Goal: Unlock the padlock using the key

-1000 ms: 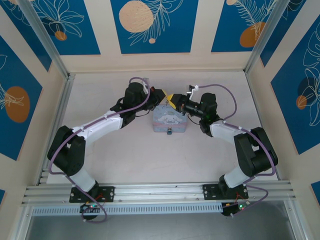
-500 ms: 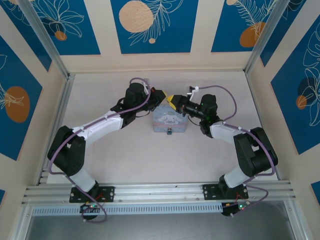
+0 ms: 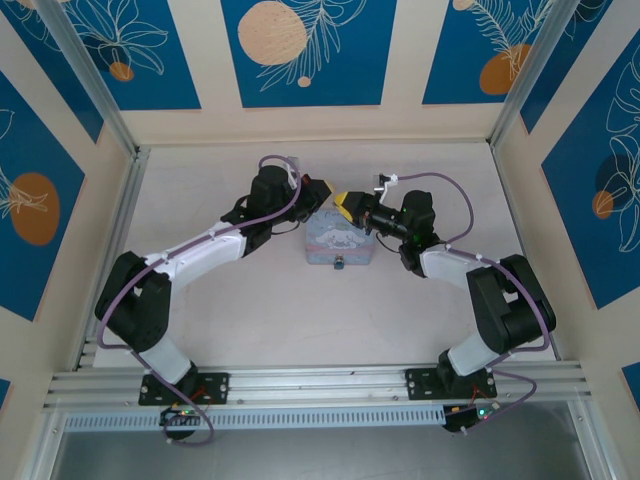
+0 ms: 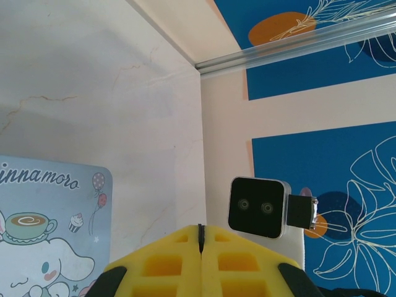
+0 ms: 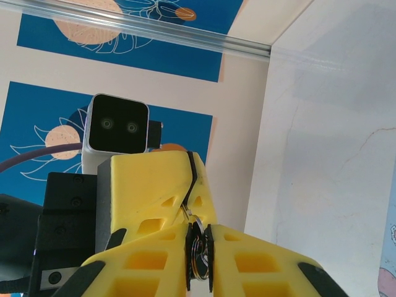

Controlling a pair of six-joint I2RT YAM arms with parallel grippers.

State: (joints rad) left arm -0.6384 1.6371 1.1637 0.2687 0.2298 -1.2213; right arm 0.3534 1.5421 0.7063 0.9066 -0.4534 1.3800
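Observation:
Behind the light blue tin box (image 3: pixel 338 240), my two grippers meet tip to tip above the table. The left gripper (image 3: pixel 330 193) is shut, and a thin metal piece, apparently the key (image 5: pixel 190 213), sticks out from between its yellow fingers (image 5: pixel 154 185). A metal key ring (image 5: pixel 198 253) hangs from that piece, and my right gripper (image 5: pixel 199 228) is part open around the ring. The tiny padlock (image 3: pixel 340 264) hangs at the box's near side, well away from both grippers. In the left wrist view the left gripper (image 4: pixel 200 230) has its pads pressed together.
The cartoon-printed box lid (image 4: pixel 49 229) lies below and left of the left gripper. The back wall (image 3: pixel 310 125) stands close behind the grippers. Open tabletop (image 3: pixel 300 320) lies between the box and the arm bases.
The joined gripper tips have hardly moved behind the box. The box and the padlock have not moved.

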